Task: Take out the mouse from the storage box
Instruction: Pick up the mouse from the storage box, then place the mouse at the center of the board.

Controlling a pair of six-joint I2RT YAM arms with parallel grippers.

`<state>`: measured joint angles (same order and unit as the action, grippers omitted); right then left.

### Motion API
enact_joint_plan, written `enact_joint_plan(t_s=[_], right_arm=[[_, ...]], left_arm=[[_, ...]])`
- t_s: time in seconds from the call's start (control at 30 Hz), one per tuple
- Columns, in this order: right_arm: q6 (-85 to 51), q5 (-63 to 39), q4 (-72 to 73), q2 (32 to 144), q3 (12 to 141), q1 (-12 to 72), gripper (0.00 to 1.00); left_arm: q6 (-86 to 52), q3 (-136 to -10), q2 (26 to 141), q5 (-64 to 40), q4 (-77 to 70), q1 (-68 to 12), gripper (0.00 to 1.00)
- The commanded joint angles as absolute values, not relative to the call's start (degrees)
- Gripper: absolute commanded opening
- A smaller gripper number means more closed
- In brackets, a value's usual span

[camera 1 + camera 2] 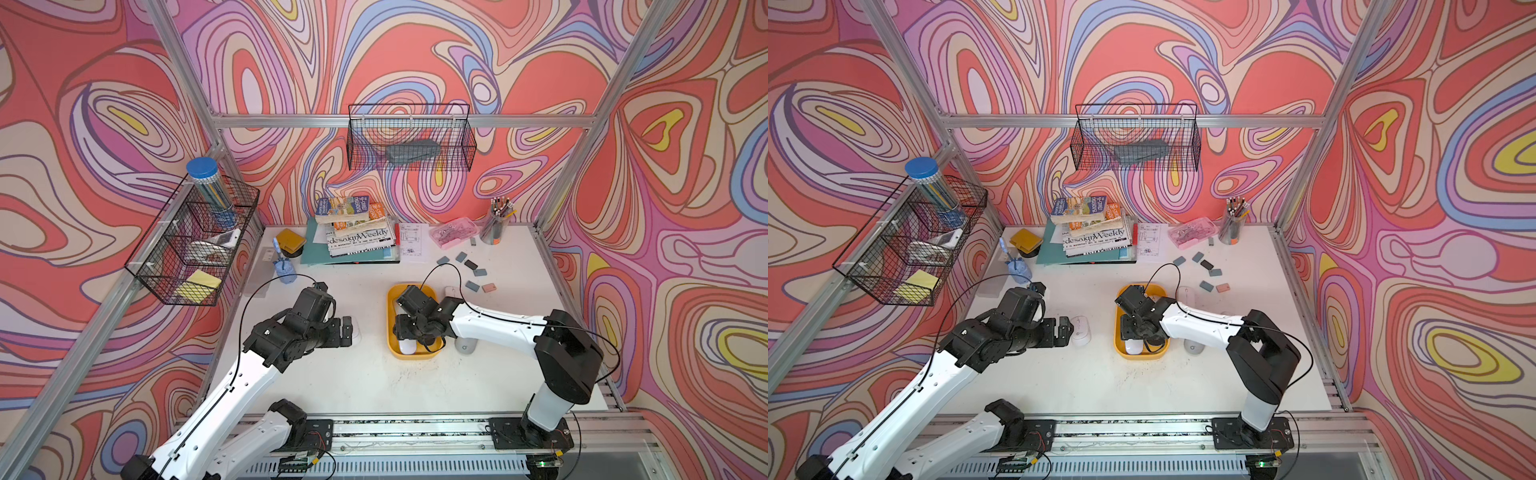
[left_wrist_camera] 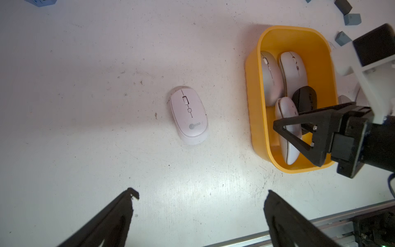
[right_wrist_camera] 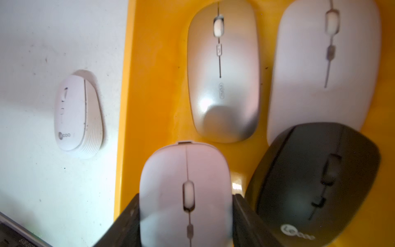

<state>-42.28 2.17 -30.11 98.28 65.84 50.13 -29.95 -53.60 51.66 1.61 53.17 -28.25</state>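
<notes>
Your right gripper [image 3: 186, 200] holds the white mouse [image 3: 186, 169] tight, but it is smooth and may slip back into the storage box [image 3: 154, 85], or knock the black mouse [image 3: 316, 181] just beside.

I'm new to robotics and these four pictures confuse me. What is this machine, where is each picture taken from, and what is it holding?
Two white-and-black robot arms stand at a white table. Two pictures look down from overhead; the other two come from cameras on the arms' wrists. A yellow storage box holds four computer mice. The right arm reaches into it, jaws shut on a white mouse. The left arm, jaws open and empty, hovers by another white mouse lying on the table. Books and pencils sit at the back.
</notes>
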Motion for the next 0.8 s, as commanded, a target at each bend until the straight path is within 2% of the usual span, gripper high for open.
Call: enact_joint_plan(t_s=[0.0, 0.77], right_arm=[[-41.84, 5.72, -31.82, 96.87, 67.15, 50.60, 0.54], [-41.38, 22.88, -44.32, 93.17, 71.74, 49.73, 0.54]], left_arm=[[-29.36, -53.35, 51.47, 1.32, 52.90, -28.29, 0.99], [-29.35, -53.35, 50.76, 0.97, 52.81, -28.30, 0.99]])
